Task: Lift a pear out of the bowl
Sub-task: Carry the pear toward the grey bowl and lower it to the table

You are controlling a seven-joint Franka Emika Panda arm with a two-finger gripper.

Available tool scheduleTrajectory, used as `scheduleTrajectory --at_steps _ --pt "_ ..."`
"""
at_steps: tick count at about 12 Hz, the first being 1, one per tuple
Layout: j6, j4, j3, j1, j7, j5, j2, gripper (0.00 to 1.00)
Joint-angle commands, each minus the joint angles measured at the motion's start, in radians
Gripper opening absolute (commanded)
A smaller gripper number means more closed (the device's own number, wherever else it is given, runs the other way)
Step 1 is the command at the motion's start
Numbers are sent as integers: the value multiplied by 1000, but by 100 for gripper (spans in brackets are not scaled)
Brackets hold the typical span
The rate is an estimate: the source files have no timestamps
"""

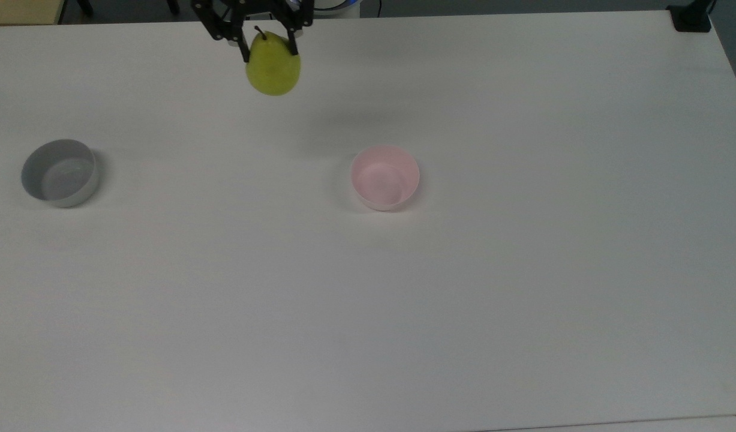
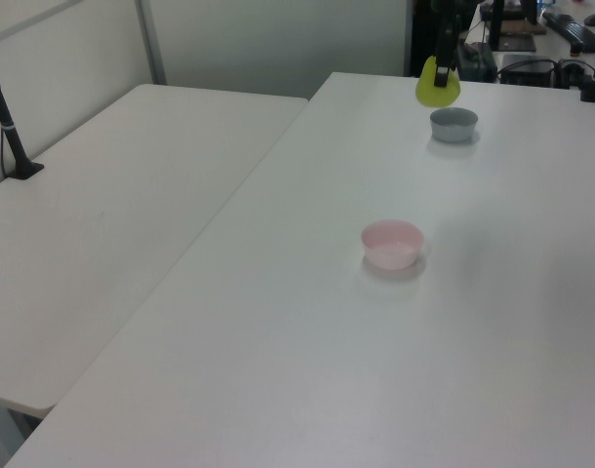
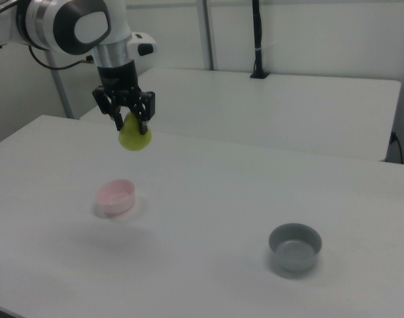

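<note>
A yellow-green pear (image 1: pixel 273 69) (image 2: pixel 437 90) (image 3: pixel 134 137) with a dark stem hangs high in the air, and my gripper (image 1: pixel 269 51) (image 3: pixel 130 124) is shut on its upper part. The pale pink bowl (image 1: pixel 384 177) (image 2: pixel 392 244) (image 3: pixel 116 196) stands with nothing in it near the middle of the white table (image 1: pixel 403 312). In the top view the pear is up and to the left of the bowl, well apart from it. In the right view the pear shows higher up in the picture than the bowl.
A grey bowl (image 1: pixel 59 173) (image 2: pixel 454 124) (image 3: pixel 295 246) stands with nothing in it at the top view's left. A second white table (image 2: pixel 122 195) adjoins at the left view's left. A black post (image 3: pixel 256 40) stands on the far table in the right view.
</note>
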Motion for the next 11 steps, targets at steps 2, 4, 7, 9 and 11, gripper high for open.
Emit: scheduleTrajectory --at_steps 2,4,7,9,11 --pt "-20 13 -3 -62 -235 -14 -8 0" --pt "0 13 -5 -90 -309 -14 3 0" --pt "63 14 -29 -102 -297 -13 70 0" --pt "103 16 -88 -100 -295 -3 102 0" --pt "189 14 -123 -100 -297 0 156 0"
